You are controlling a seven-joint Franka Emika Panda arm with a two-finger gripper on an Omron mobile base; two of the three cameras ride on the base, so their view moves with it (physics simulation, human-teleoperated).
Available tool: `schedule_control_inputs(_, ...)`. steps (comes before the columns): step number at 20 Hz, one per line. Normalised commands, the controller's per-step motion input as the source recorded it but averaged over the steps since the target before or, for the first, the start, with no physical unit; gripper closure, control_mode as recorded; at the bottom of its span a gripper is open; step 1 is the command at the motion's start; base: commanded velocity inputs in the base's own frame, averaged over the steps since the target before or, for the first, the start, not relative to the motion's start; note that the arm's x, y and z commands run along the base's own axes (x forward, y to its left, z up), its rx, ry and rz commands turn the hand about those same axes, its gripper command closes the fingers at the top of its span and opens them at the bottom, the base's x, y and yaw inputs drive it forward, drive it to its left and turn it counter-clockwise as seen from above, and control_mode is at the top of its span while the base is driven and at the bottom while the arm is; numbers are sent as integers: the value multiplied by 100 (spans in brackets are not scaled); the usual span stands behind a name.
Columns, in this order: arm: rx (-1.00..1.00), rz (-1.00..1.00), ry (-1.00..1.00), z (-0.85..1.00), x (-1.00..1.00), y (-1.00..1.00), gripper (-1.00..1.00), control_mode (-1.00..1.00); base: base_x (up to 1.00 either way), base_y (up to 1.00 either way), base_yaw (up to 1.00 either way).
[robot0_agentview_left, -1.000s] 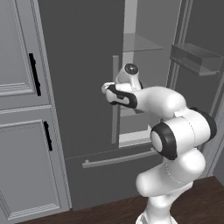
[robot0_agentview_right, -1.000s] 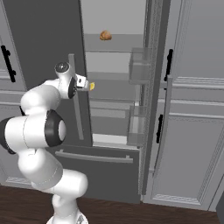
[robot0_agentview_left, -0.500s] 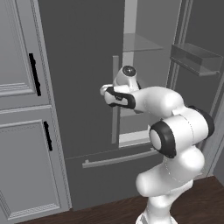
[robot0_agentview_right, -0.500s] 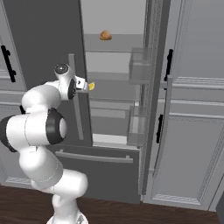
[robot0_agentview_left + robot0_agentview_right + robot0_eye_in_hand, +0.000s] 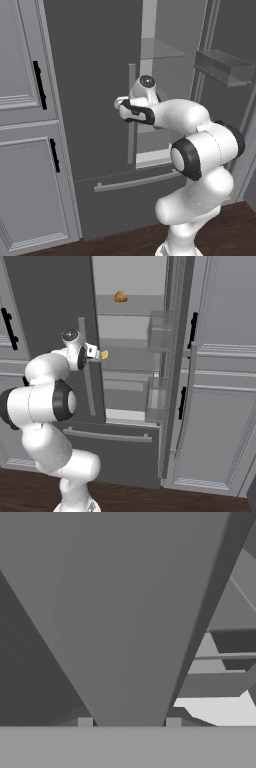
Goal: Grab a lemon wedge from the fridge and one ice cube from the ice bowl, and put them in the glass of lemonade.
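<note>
Kitchen cabinetry, fridge with one door open.
Closed door's bar handle clamped between narrowed fingers of gripper; lemon wedge centre-left, just beside it. Risk: fingers slipping off the smooth bar when pulling.

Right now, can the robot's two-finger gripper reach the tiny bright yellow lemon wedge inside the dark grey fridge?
Probably not yet: the gripper is shut on the grey bar handle; the lemon wedge sits inside.
</note>
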Motion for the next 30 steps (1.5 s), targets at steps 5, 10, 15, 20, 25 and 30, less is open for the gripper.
schedule_control_inputs(5,0,0,0,0,0,32,100,-100,0,0,0)
schedule_control_inputs(10,0,3,0,2,-11,46,100,-100,0,0,0)
schedule_control_inputs(15,0,1,0,14,-63,44,100,-100,0,0,0)
schedule_control_inputs(20,0,1,-1,25,-87,46,100,-100,0,0,0)
schedule_control_inputs(25,-4,0,0,51,-98,62,100,-100,0,0,0)
schedule_control_inputs(30,-10,5,2,52,-100,68,100,-100,0,0,0)
